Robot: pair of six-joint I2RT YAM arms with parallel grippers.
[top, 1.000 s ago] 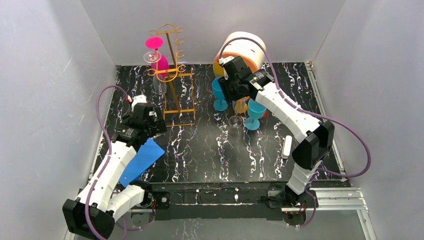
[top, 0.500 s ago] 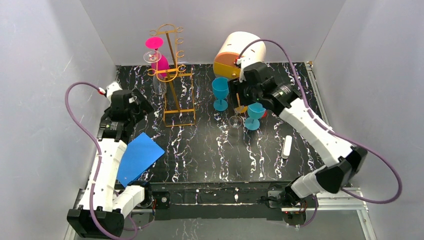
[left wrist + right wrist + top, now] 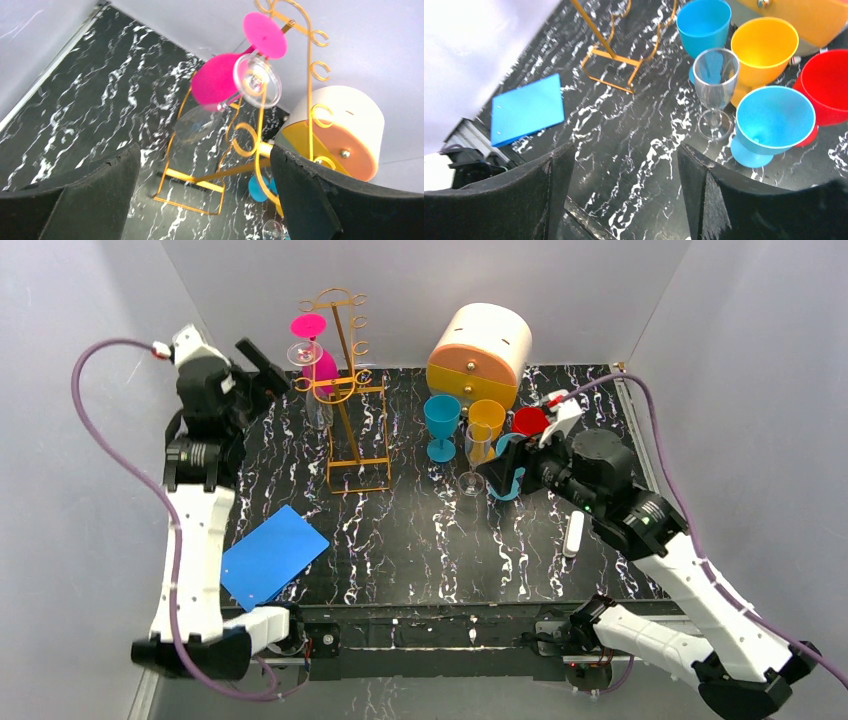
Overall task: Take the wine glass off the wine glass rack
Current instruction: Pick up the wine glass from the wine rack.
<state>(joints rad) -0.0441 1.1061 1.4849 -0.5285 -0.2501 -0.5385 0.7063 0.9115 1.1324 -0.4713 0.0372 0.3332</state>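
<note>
The gold wire wine glass rack (image 3: 345, 400) stands at the back left of the black marbled table. A pink wine glass (image 3: 320, 364) and a clear wine glass (image 3: 304, 353) hang upside down from its left side. In the left wrist view the pink glass (image 3: 217, 80) and the clear glass (image 3: 257, 81) hang on the rack (image 3: 260, 150) ahead of the fingers. My left gripper (image 3: 268, 375) is raised, open and empty, just left of the hanging glasses. My right gripper (image 3: 497, 477) is open and empty, beside the cups at the right.
A round cream-and-orange drawer box (image 3: 480, 345) stands at the back. In front of it are a blue goblet (image 3: 703, 22), a yellow cup (image 3: 764, 45), a red cup (image 3: 826, 85), another blue goblet (image 3: 774, 117) and a standing clear glass (image 3: 715, 75). A blue sheet (image 3: 272, 555) lies front left, a white stick (image 3: 573, 533) at the right.
My left arm has risen and swung back toward the rack's hanging glasses. My right arm has pulled back from the drawer box toward the front right, uncovering the cups.
</note>
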